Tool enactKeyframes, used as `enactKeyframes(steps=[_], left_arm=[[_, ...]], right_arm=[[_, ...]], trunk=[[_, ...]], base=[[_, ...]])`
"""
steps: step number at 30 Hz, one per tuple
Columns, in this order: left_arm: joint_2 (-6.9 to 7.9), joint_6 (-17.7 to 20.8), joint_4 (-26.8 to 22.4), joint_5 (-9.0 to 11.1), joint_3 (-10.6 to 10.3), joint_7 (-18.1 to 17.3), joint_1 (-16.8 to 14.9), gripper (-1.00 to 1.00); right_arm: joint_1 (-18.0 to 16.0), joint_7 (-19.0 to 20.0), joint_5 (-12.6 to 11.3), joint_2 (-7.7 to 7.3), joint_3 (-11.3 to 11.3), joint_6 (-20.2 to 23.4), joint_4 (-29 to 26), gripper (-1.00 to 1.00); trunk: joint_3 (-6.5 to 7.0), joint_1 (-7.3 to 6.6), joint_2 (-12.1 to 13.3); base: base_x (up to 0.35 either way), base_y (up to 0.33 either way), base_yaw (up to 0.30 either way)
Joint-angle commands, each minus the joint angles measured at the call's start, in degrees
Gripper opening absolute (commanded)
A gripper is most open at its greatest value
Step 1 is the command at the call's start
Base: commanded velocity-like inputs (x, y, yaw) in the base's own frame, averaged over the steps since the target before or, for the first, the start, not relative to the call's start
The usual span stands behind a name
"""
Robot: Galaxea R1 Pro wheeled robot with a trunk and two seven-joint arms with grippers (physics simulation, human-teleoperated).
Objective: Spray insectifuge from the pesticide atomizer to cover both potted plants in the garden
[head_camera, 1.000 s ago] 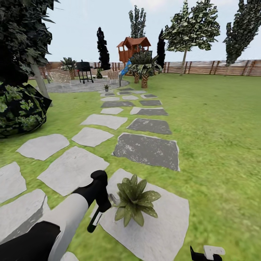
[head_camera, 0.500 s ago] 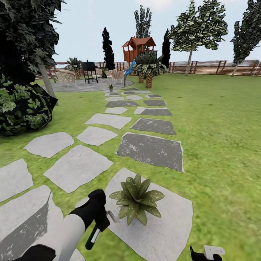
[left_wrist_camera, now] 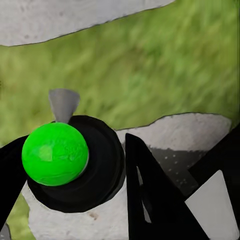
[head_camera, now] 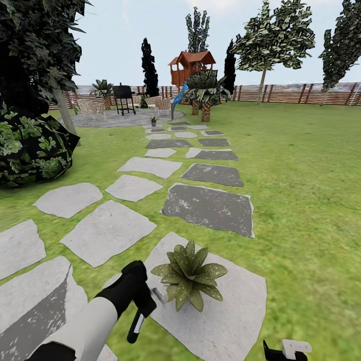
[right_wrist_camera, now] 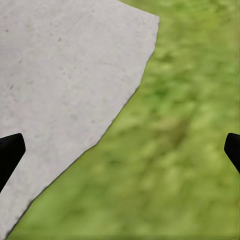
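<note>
From the left in the head view we see a dark leafy bush point(head_camera: 30, 150) on the lawn point(head_camera: 301, 200), then grey stepping stones point(head_camera: 108, 230) running up toward a round paved patch point(head_camera: 118, 119) w/ a black grill point(head_camera: 123, 96), a red playhouse point(head_camera: 189, 65) and the slatted fence point(head_camera: 301, 93) behind. Our left gripper point(head_camera: 141, 306) hangs low, jaws clenched on the pesticide atomizer point(head_camera: 136, 325), bottle body pointing down over the grass, its nozzle toward the potted plant point(head_camera: 189, 275) just beside it; that rosette sits on a big pale slab point(head_camera: 220, 321). In the left wrist view we see a bright green ball point(left_wrist_camera: 54, 153) on a black round part. A 2nd small plant point(head_camera: 153, 121) shows far off by the paving. Bottom right, our right gripper point(head_camera: 286, 351) is at the frame edge; in the right wrist view its jaws sit wide apart, released, over stone and grass.
</note>
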Motion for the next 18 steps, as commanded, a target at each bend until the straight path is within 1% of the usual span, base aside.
enactKeyframes(steps=[1,2,3,4,5,6,7,8,9,10,11,14,16,18], left_arm=[[-0.11,-0.15,-0.07,-0.16,-0.09,-0.50,-0.02,-1.00],[-0.33,-1.52,0.10,0.65,-0.13,-0.58,-0.02,-1.00],[-0.48,-3.69,0.39,2.23,-0.13,-0.85,-0.02,-1.00],[-0.32,-6.72,0.68,5.41,-0.11,-1.06,0.06,-1.00],[-0.01,-9.09,1.07,8.03,-0.14,-1.11,0.36,-1.00],[0.48,-10.39,1.40,9.36,-0.22,-1.00,0.73,-1.00],[1.23,-11.04,1.47,9.79,-0.62,-0.82,1.02,-1.00],[1.85,-11.17,1.58,9.20,-0.71,-0.65,1.16,-1.00],[3.16,-10.87,1.72,7.95,-0.33,-0.61,1.25,-1.00],[3.93,-10.14,1.82,7.69,-0.21,-0.64,1.28,-1.00],[4.52,-8.43,2.04,7.51,-0.15,-0.61,1.33,-1.00],[5.39,-2.44,2.38,6.93,-0.22,-0.51,1.28,-1.00],[6.17,-1.20,2.29,6.79,-0.54,-0.46,1.23,-1.00],[6.40,-1.01,1.99,6.74,-0.73,-0.26,1.22,-1.00]], right_arm=[[-0.03,0.15,-0.48,0.00,0.10,-0.21,0.04,1.00],[-0.03,0.15,-0.48,0.00,0.11,-0.21,0.04,1.00],[-0.03,0.18,-0.48,0.00,0.11,-0.21,0.04,1.00],[-0.03,0.21,-0.48,0.01,0.12,-0.21,0.04,1.00],[-0.03,0.22,-0.48,0.02,0.12,-0.21,0.04,1.00],[-0.03,0.23,-0.48,0.01,0.12,-0.21,0.04,1.00],[-0.03,0.25,-0.48,0.06,0.12,-0.21,0.04,1.00],[-0.03,0.24,-0.48,0.07,0.12,-0.19,0.04,1.00],[-0.03,0.24,-0.48,0.08,0.12,-0.18,0.04,1.00],[-0.03,0.24,-0.48,0.09,0.12,-0.19,0.04,1.00],[-0.03,0.23,-0.48,0.09,0.12,-0.20,0.04,1.00],[-0.03,0.23,-0.48,0.09,0.12,-0.19,0.04,1.00],[-0.03,0.23,-0.49,0.17,0.12,-0.20,0.04,1.00],[-0.03,0.23,-0.48,0.24,0.12,-0.20,0.04,1.00]], trunk=[[-0.05,-0.01,-0.02],[-0.05,-0.01,-0.02],[-0.05,-0.01,-0.02],[-0.05,-0.01,-0.02],[-0.05,-0.01,-0.02],[-0.05,-0.01,-0.02],[-0.05,-0.01,-0.02],[-0.05,-0.01,-0.02],[-0.05,-0.01,-0.02],[-0.05,-0.01,-0.02],[-0.05,-0.01,-0.02],[-0.05,-0.01,-0.02],[-0.05,-0.01,-0.02],[-0.05,-0.01,-0.02]], base=[[0.000,0.000,0.000],[0.000,0.000,0.000],[0.000,0.000,0.000],[0.000,0.000,0.000],[0.000,0.000,0.000],[0.000,0.000,0.000],[0.000,0.000,0.000],[0.000,0.000,0.000],[0.000,0.000,0.000],[0.000,0.000,0.000],[0.000,0.000,0.000],[0.000,0.000,0.000],[0.000,0.000,0.000],[0.000,0.000,0.000]])
